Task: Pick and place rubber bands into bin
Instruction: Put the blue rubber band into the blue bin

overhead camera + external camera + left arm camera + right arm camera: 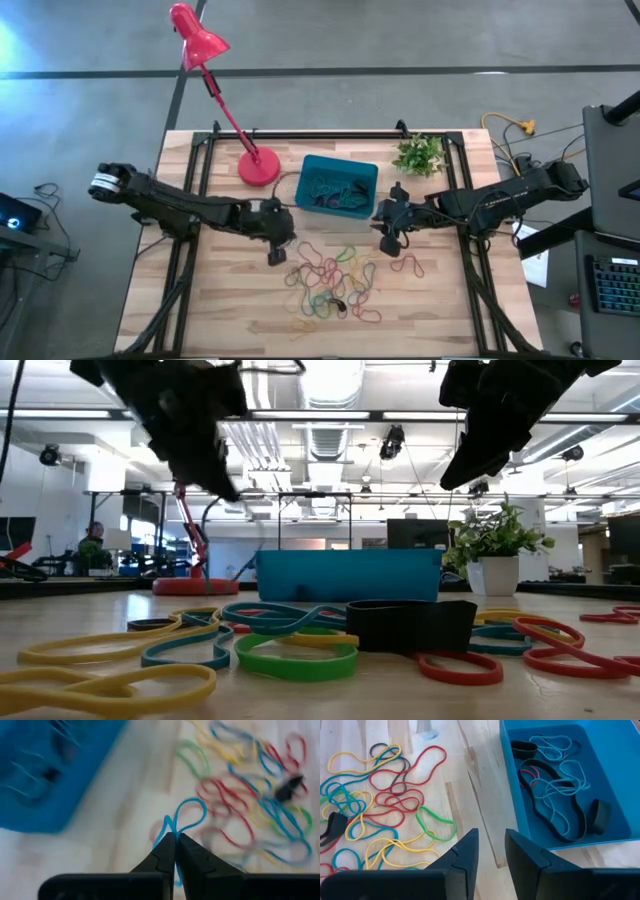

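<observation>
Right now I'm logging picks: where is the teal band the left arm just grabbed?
The teal band hangs pinched in the left claw, above bare table between the bin and the rubber band pile.

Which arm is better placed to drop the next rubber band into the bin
Left. The left gripper is shut on a teal rubber band, lifted just beside the bin. The right gripper is open and empty near the bin's edge.
</observation>
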Robot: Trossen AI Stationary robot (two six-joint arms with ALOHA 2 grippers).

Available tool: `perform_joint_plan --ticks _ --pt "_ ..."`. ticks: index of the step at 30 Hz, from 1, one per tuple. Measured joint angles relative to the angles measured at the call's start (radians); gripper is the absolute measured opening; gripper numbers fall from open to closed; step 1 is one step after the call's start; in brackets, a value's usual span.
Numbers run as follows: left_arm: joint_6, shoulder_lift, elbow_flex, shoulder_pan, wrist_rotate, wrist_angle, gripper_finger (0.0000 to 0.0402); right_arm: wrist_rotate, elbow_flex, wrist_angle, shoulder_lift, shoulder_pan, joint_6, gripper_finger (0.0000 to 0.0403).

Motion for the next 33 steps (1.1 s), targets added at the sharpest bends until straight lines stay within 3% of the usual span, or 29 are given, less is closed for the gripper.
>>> perform_joint_plan --ticks 5,13,24,33 --pt "0.058 -0.059 0.000 0.061 -0.127 0.039 0.0000 0.001 0.000 0.000 0.000 0.000 0.003 0.0081" --pt "0.192 -0.036 0.000 0.225 -0.144 0.208 0.0000 0.001 0.000 0.002 0.000 0.000 0.055 0.0069" --pt "0.275 0.126 0.000 0.414 0.001 0.418 0.0000 -0.008 0.000 0.002 0.000 0.001 0.240 0.0077" --pt "0.268 0.270 0.031 0.454 0.071 0.421 0.0010 -0.025 0.000 0.002 0.000 0.057 0.313 0.0075"
